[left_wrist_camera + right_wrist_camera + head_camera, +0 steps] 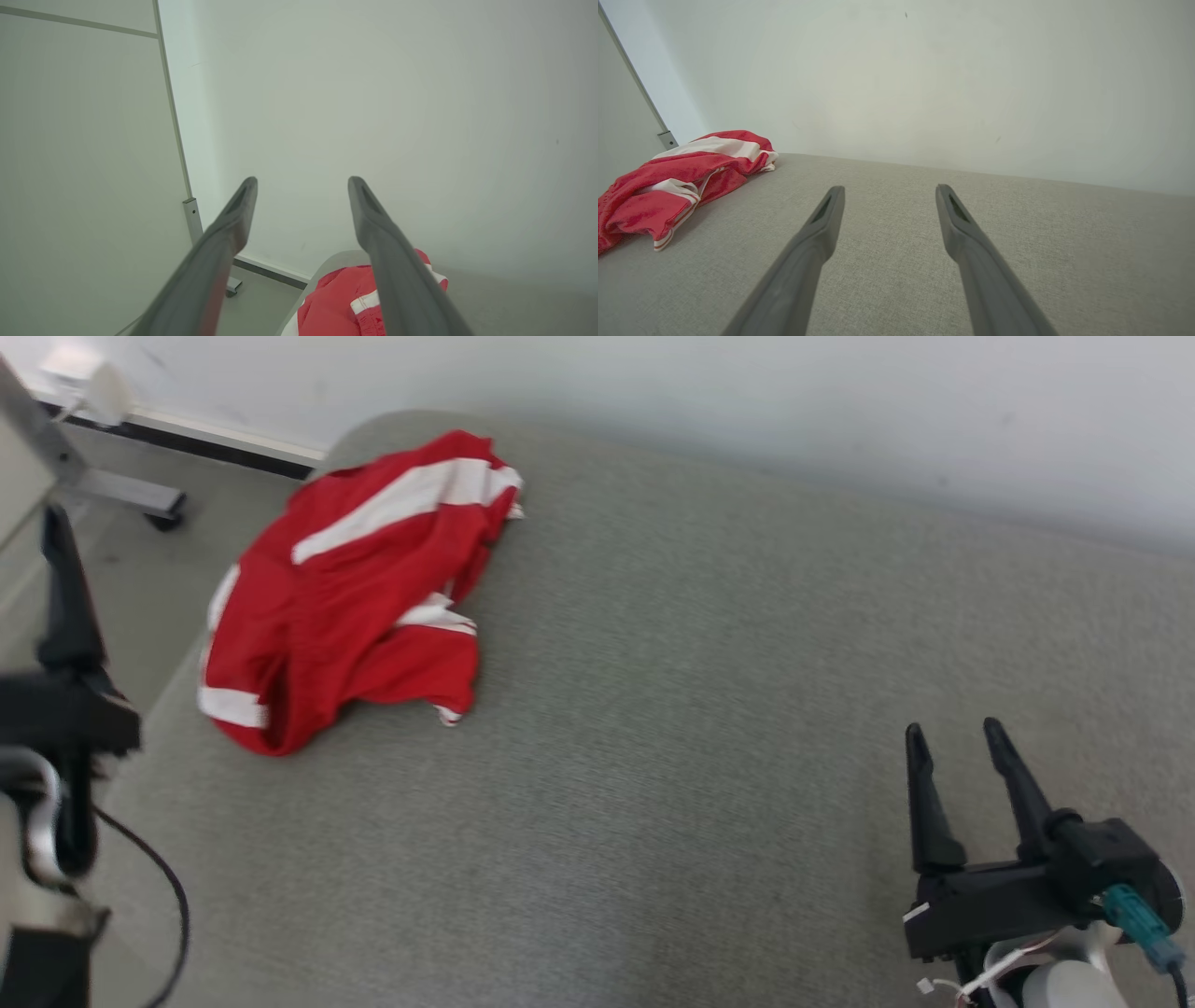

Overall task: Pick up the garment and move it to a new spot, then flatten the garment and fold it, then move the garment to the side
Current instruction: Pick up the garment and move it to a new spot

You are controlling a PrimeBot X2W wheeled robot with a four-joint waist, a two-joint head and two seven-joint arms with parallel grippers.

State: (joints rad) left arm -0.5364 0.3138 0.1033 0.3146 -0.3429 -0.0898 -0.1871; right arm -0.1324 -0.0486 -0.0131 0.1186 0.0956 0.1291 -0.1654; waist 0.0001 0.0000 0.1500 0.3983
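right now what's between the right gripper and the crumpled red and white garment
Only bare grey fabric surface separates the right gripper from the red and white garment, as the head view and right wrist view show.

No text, label, brand, number or sign can be read on anything in these views.

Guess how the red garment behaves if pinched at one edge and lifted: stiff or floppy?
Probably floppy: the red garment lies crumpled in soft folds on the grey cushion, so a pinched edge would likely lift while the rest hangs. It looks thin, so a push would likely bunch it rather than slide it whole.
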